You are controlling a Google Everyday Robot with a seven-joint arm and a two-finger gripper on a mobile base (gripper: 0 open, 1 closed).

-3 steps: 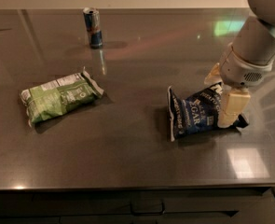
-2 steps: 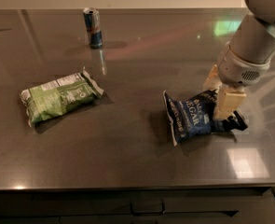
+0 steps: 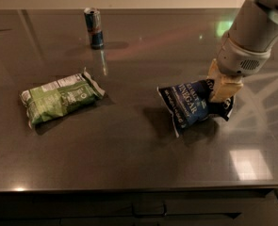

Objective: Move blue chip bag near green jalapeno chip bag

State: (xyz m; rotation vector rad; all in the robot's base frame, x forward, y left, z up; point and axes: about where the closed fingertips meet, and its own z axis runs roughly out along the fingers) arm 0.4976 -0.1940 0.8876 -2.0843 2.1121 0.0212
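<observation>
The blue chip bag is dark navy with white lettering and sits tilted at the right of the dark table, its right end raised. My gripper comes down from the upper right and is shut on the bag's right end, its cream fingers pinching it. The green jalapeno chip bag lies flat at the left of the table, well apart from the blue bag.
A small blue-and-silver drink can stands upright at the back of the table, left of centre. The table's front edge runs along the bottom. My grey arm fills the upper right corner.
My gripper has dragged the blue chip bag a little to the left, toward the green bag, with its right end lifted. The green bag and the can have not moved.
</observation>
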